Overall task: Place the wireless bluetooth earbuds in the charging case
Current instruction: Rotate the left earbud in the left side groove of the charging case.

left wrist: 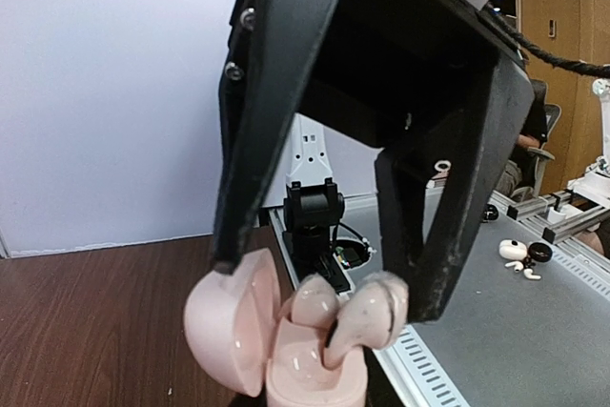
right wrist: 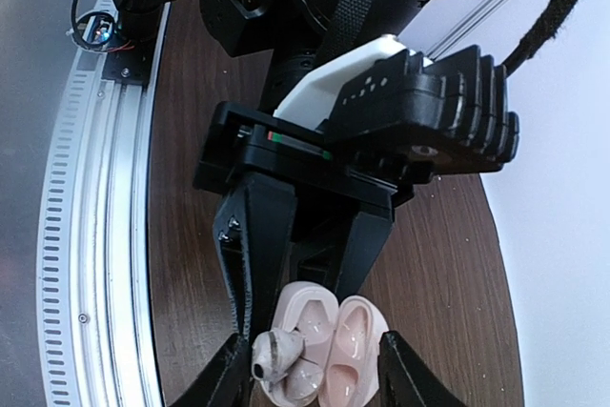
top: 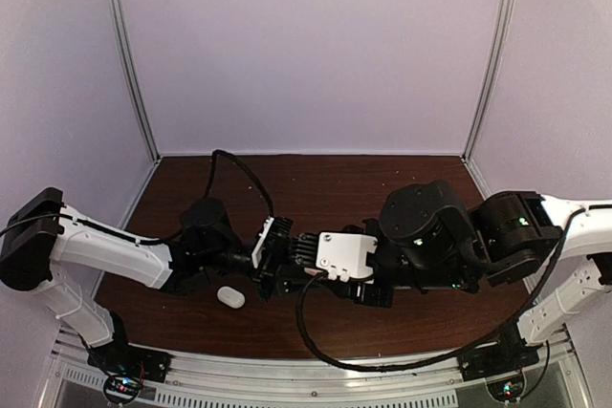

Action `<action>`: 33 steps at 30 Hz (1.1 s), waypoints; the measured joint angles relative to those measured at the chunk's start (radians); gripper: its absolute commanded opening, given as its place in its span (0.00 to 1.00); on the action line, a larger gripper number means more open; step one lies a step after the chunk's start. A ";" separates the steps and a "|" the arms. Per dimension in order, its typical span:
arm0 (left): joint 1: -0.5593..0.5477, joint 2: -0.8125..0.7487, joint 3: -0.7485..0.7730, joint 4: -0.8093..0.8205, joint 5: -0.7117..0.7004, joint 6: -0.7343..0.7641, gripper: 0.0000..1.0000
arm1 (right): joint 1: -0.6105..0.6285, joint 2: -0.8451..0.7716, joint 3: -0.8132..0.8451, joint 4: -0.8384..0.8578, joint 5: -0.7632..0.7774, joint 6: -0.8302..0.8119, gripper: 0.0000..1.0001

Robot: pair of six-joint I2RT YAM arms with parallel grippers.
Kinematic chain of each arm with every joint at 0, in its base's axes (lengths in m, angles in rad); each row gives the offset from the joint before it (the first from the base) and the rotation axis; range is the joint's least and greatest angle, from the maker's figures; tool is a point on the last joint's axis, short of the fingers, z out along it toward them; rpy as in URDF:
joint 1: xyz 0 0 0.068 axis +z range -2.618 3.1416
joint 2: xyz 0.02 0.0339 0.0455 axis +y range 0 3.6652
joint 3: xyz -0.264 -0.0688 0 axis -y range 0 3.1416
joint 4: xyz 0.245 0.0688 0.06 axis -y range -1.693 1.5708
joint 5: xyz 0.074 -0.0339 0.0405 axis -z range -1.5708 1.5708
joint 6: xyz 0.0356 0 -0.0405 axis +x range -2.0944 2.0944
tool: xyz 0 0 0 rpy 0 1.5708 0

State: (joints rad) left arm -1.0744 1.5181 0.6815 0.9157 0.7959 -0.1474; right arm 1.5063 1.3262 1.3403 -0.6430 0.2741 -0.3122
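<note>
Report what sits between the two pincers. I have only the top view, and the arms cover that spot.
Observer: The left pincer grips an open pink case at its fingertips.
Operator: Now give me the earbud's position.
Observer: One earbud has its stem down in the case, with its head above the opening.
</note>
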 measured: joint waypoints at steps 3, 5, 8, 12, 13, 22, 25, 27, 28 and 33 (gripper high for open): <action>0.000 0.000 0.000 0.000 -0.004 0.000 0.00 | 0.000 0.006 0.000 0.012 0.023 0.001 0.47; 0.000 0.000 0.000 0.000 -0.006 0.001 0.00 | 0.001 0.011 0.000 0.017 0.036 0.001 0.47; 0.000 0.000 0.000 -0.001 -0.010 0.004 0.00 | 0.002 0.022 0.000 0.026 0.053 0.001 0.47; 0.001 0.000 0.000 -0.005 -0.019 0.009 0.00 | 0.002 0.032 0.000 0.034 0.076 0.002 0.47; 0.002 0.000 0.000 -0.005 -0.022 0.011 0.00 | 0.002 0.034 0.000 0.035 0.083 0.002 0.47; 0.000 0.000 0.018 -0.038 -0.049 0.043 0.00 | 0.004 0.043 0.000 0.068 0.130 0.005 0.47; -0.004 0.000 0.021 -0.051 -0.055 0.051 0.00 | 0.004 0.043 0.000 0.084 0.143 0.006 0.47; -0.007 0.000 0.022 -0.057 -0.056 0.055 0.00 | 0.004 0.043 0.000 0.092 0.151 0.009 0.47; -0.008 0.000 0.022 -0.058 -0.056 0.057 0.00 | 0.004 0.043 0.000 0.095 0.154 0.010 0.48; -0.014 0.000 0.022 -0.069 -0.055 0.072 0.00 | 0.003 0.043 -0.001 0.104 0.176 0.024 0.49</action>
State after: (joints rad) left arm -1.0885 1.5181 0.7036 0.8463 0.7406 -0.0757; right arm 1.5093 1.3689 1.3392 -0.5388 0.4500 -0.2882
